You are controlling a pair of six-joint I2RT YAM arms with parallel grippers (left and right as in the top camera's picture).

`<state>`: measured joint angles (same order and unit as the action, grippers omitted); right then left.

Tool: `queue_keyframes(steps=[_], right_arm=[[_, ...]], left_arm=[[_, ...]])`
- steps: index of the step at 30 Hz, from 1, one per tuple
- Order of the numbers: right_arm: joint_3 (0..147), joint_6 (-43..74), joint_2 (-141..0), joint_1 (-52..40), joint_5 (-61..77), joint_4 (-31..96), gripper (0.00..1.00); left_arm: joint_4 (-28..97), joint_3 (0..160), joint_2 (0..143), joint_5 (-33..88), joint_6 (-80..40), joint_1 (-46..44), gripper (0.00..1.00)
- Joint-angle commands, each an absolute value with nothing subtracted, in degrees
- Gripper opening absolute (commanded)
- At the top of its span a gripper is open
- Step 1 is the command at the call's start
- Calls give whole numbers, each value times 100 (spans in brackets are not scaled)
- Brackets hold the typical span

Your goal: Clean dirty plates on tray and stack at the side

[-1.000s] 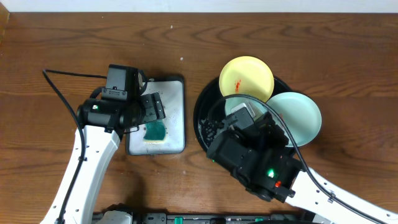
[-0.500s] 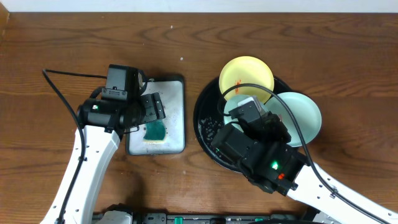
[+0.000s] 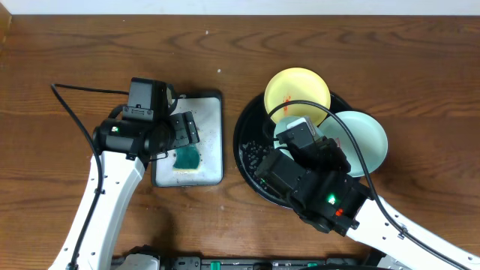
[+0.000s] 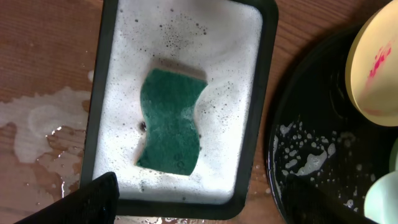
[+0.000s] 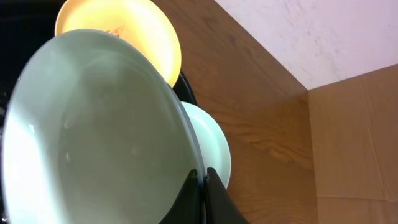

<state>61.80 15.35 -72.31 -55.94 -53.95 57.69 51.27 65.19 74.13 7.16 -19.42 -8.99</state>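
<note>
The brown wooden table (image 3: 390,67) carries everything. On its right half lies the large round black tray (image 3: 241,142) with a raised rim, its floor flecked with white suds. To the left, apart from it, sits the small rectangular grey-white tray (image 3: 211,124), filled with foam. A wet puddle (image 4: 37,124) spreads on the wood just beside this small tray.

The pale yellow round plate (image 3: 300,90) lies at the far edge of the black tray, overlapping the rim, with a red-orange sauce smear (image 3: 286,100) on it. The second pale mint-blue plate (image 3: 367,139) lies flat over the tray's right rim, partly off it.

My right gripper (image 5: 203,180) is pinched tight on the rim of the pale mint-blue round plate (image 5: 93,124), held tilted over the black tray. Its face looks clean apart from a few droplets. From overhead my wrist hides most of it.

The teal wavy-edged sponge (image 4: 171,121) lies flat in the foam of the small tray. My left gripper (image 4: 199,190) hovers above it with jaws spread wide, holding nothing.
</note>
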Motion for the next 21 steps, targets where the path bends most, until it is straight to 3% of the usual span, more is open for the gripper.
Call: queue_keyframes(steps=[1, 16, 19, 21], right_arm=[[6294, 1671, -7183, -5468, -5527, 5771, 1], [6294, 1839, -7183, -5441, -5498, 5616, 1], [6294, 1428, -7188, -5419, -5520, 5662, 1], [6294, 2574, -7172, -5242, -5933, 5872, 1]], left_arm=[[5159, 6552, 7406, 707, -1909, -864, 84], [5159, 6552, 7406, 705, -1909, -864, 84], [5159, 6552, 7406, 705, -1909, -864, 84], [5159, 6552, 7406, 707, -1909, -864, 84]])
